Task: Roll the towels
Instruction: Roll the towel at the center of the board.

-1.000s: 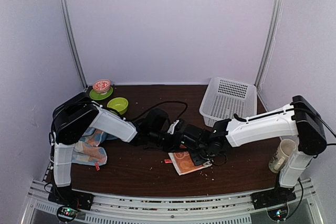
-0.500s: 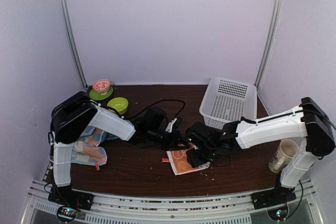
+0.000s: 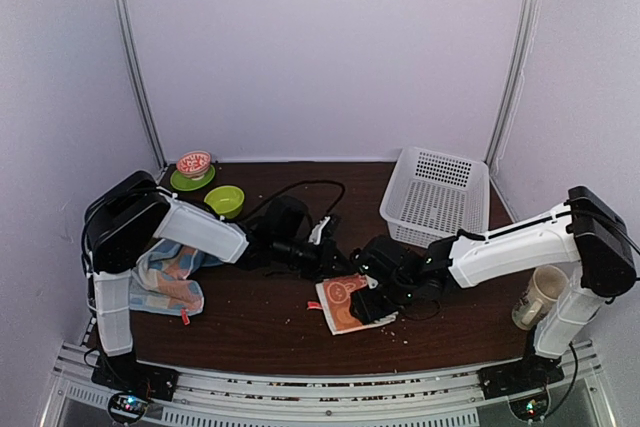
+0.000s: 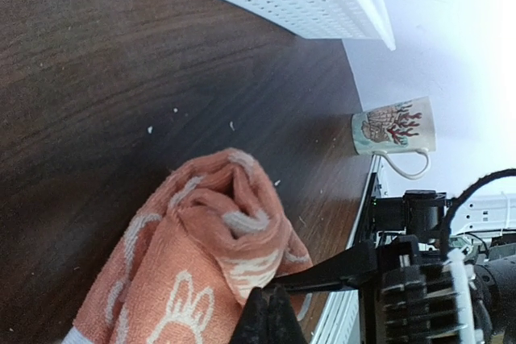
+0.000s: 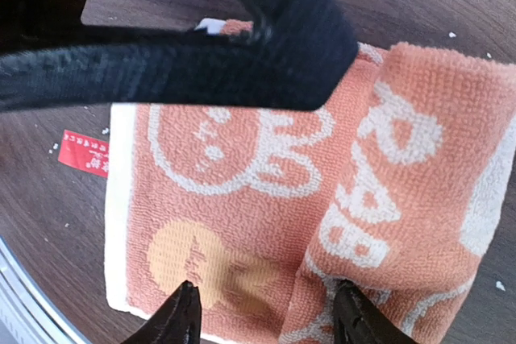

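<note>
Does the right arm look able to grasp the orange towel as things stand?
Probably yes: the right gripper hangs open directly over the orange towel, nothing between them; the left gripper, shut and empty just over the same towel, crowds it.

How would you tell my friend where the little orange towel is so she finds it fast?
Look at the dark brown wooden table, near the middle of its front edge. The small orange terry towel with white cartoon print lies there, partly rolled. The other cloth, a light-blue pastel-spotted towel heaped at the left edge, is bigger and not orange.
</note>
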You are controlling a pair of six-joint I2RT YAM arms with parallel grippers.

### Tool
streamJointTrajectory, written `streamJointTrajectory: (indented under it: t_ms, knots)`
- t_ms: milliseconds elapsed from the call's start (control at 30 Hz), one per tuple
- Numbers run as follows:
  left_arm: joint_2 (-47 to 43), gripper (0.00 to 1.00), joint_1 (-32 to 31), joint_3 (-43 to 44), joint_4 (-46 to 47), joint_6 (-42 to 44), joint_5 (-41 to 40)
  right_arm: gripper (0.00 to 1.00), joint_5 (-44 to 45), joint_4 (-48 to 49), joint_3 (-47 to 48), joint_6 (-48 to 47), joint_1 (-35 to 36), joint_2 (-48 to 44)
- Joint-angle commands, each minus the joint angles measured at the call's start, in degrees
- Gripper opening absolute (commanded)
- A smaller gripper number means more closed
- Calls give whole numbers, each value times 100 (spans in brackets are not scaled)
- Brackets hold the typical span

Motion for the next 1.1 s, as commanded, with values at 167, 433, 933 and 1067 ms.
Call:
streamJointTrajectory:
  t_ms: [167, 433, 933, 1067]
  knots:
    - [102, 0, 27, 430, 572, -114, 362, 58, -492, 721, -491, -66, -149, 47]
    - [693, 0, -109, 767, 1145, -497, 869, 58, -484, 787, -544, -165, -166, -19]
    - [1322, 0, -120, 840, 1363, -875, 962, 60, -611, 915, -700, -396, -150, -735]
    - [1468, 0, -109, 925, 1232, -870, 905, 61, -616, 445, -507, -513, -147, -907]
